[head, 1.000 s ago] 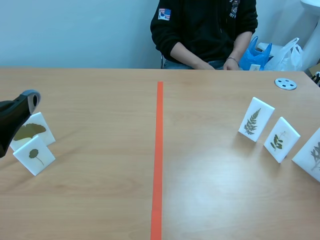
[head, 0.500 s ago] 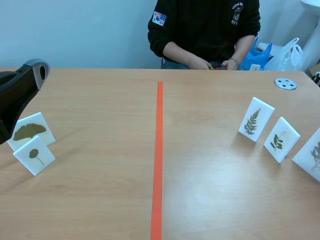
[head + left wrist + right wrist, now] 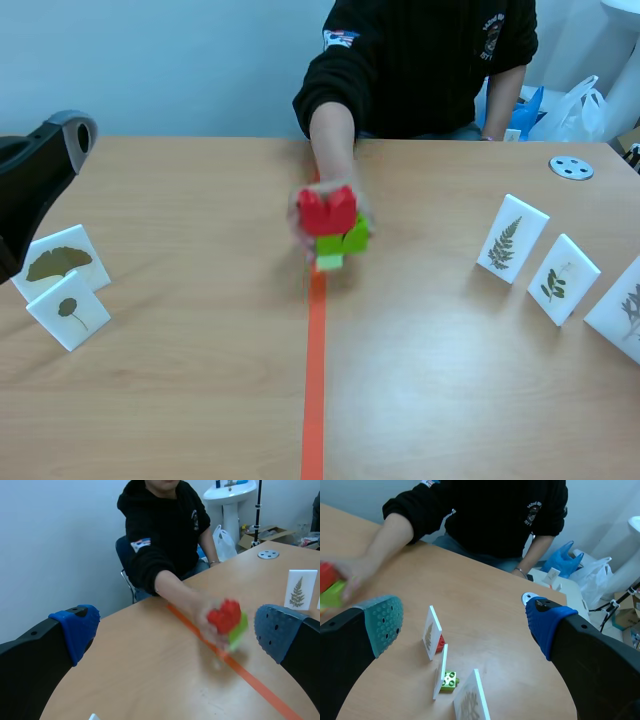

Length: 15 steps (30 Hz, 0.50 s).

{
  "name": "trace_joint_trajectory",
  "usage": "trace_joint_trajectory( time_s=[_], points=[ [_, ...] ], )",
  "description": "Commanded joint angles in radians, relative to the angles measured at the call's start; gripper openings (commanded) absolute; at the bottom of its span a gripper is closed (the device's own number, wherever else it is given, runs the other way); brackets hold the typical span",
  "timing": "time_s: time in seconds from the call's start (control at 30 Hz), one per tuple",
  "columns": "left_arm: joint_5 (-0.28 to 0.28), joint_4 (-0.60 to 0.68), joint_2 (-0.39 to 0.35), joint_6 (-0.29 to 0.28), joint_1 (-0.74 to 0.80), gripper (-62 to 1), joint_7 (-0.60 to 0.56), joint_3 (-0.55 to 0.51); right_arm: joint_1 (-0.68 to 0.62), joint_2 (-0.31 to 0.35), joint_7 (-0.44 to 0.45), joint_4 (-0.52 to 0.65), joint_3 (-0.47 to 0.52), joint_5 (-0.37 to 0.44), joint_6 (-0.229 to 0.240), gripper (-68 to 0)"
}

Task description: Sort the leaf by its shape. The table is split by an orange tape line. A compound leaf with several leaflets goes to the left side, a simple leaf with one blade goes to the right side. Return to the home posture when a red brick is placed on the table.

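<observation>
The scene camera looked from between the arms along the desk [image 3: 200,400] toward the person [image 3: 420,60]. Both wrist cameras looked forward over it. All three views shared the person's outstretched forearm [image 3: 331,150].

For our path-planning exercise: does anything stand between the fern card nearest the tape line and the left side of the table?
Yes. A person's hand holding red and green bricks is over the tape line, roughly level with the fern card.

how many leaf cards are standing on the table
5. Two left of the tape line: ginkgo card, small-leaf card. Three right: fern card, middle card, edge card.
</observation>
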Motion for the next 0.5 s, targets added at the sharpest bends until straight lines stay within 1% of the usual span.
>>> trace_joint_trajectory(
  time_s=[0.0, 0.47],
  points=[
    [-0.006, 0.006, 0.005, 0.005, 0.0, 1.4, -0.014, -0.01, 0.012, 0.014, 0.011, 0.004, 0.003, 0.011, 0.0, -17.2],
    [-0.006, 0.006, 0.005, 0.004, 0.0, 1.4, -0.022, -0.01, 0.012, 0.014, 0.011, 0.004, 0.003, 0.011, 0.0, -17.2]
  ],
)
